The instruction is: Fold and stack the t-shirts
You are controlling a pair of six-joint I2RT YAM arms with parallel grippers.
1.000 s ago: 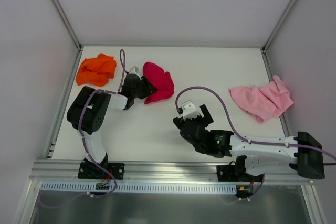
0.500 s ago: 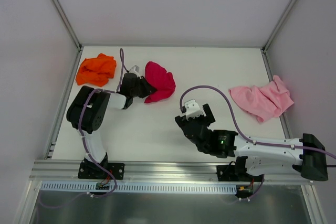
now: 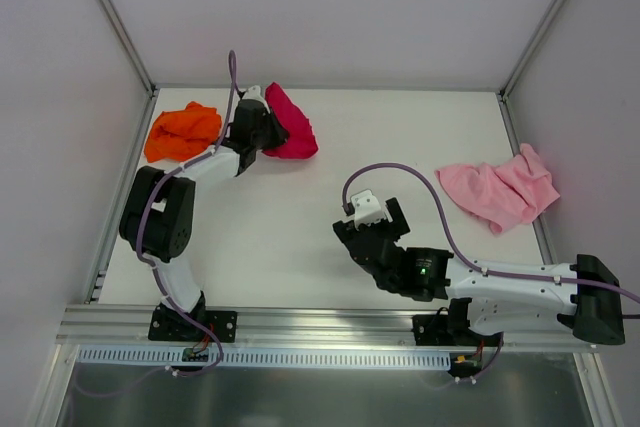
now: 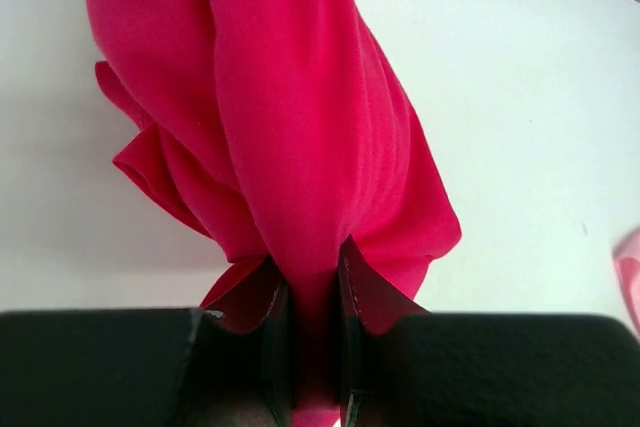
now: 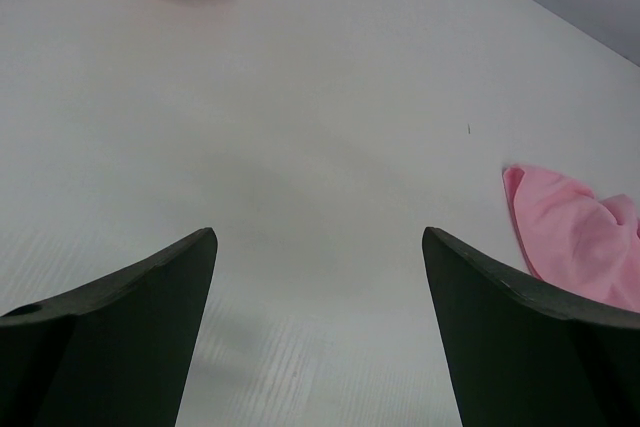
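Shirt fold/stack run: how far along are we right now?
Done: nothing yet; no shirt is folded or stacked. In hand: the left end effector is shut on a bunch of the red t-shirt. The right end effector is open over the table, holding nothing. Left: the orange t-shirt and the pink t-shirt lie crumpled and apart, so all folding and stacking remain.

The gripper (image 4: 308, 282) is pinching a gathered fold of the red shirt (image 4: 290, 117) between its two dark fingers (image 4: 262, 297), jaws nearly together. The cloth is bunching straight ahead of the fingertips and spreading to their left, lying over the white table (image 4: 520, 97). A blurred pink cloth (image 4: 630, 272) is showing far right.
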